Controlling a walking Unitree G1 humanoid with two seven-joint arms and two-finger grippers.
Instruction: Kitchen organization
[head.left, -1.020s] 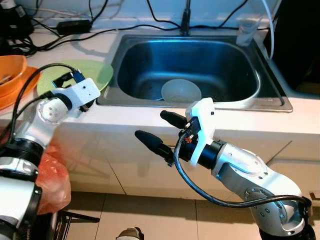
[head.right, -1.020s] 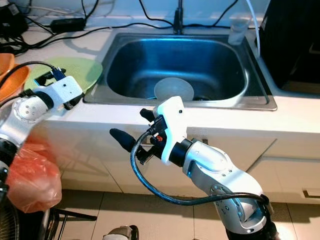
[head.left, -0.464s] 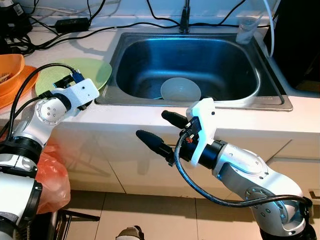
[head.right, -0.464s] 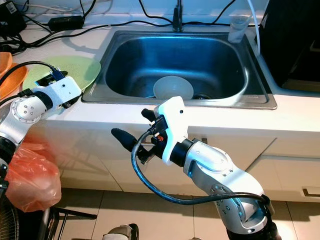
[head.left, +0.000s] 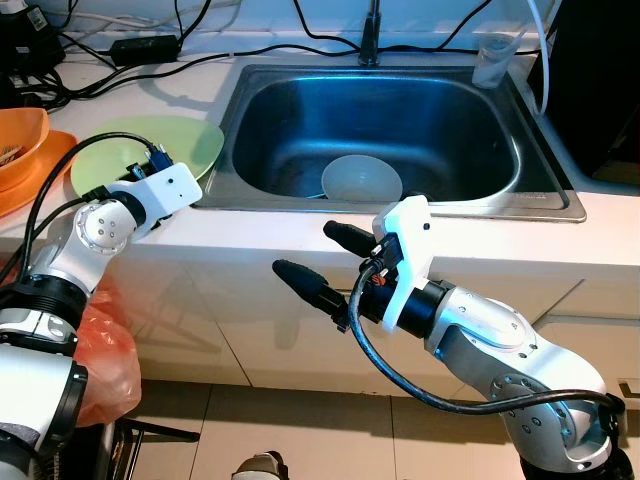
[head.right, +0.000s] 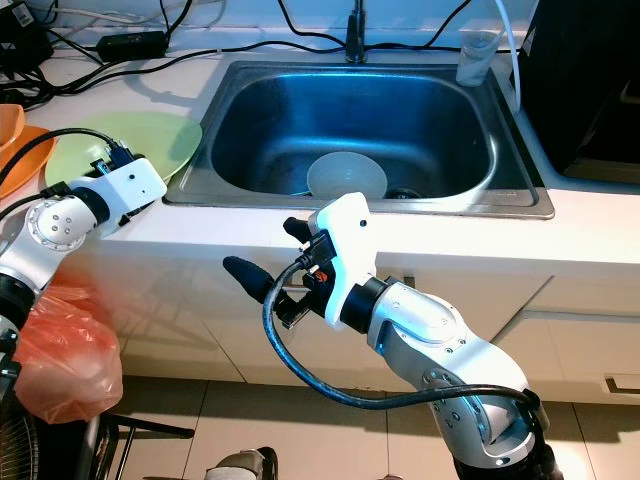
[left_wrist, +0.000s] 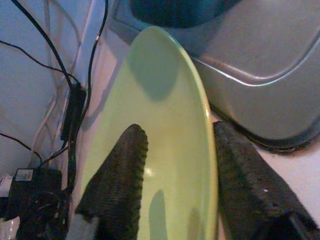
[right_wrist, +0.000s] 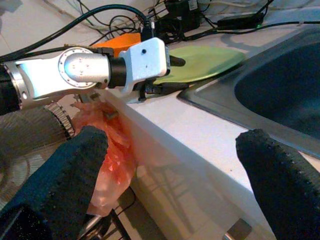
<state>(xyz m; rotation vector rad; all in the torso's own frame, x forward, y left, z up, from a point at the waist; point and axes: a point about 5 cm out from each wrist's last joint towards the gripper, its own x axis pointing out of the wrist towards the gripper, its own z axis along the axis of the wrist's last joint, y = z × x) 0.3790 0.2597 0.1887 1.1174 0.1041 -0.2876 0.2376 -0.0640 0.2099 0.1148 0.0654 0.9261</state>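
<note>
White countertop (head.left: 480, 235) w/ steel sink (head.left: 375, 130) set in; tiled floor (head.left: 300, 430) below, white cabinet fronts under counter. Black cables (head.left: 150, 50) along back wall. Pale bowl (head.left: 361, 181) in sink bottom, part hidden behind front rim. Green plate (head.left: 150, 150) flat on counter just left of sink, edge touching sink flange. Orange dish (head.left: 25, 150) further left, cut off by frame. Red-orange plastic bag (head.left: 105, 350) hangs below counter. Clear cup (head.left: 489, 62) at sink's back right corner. No readable labels. Left gripper (left_wrist: 177, 165) spread, one finger over plate, one outside rim. Right gripper (head.left: 322, 262) wide apart, in front of counter, holding nothing.
</note>
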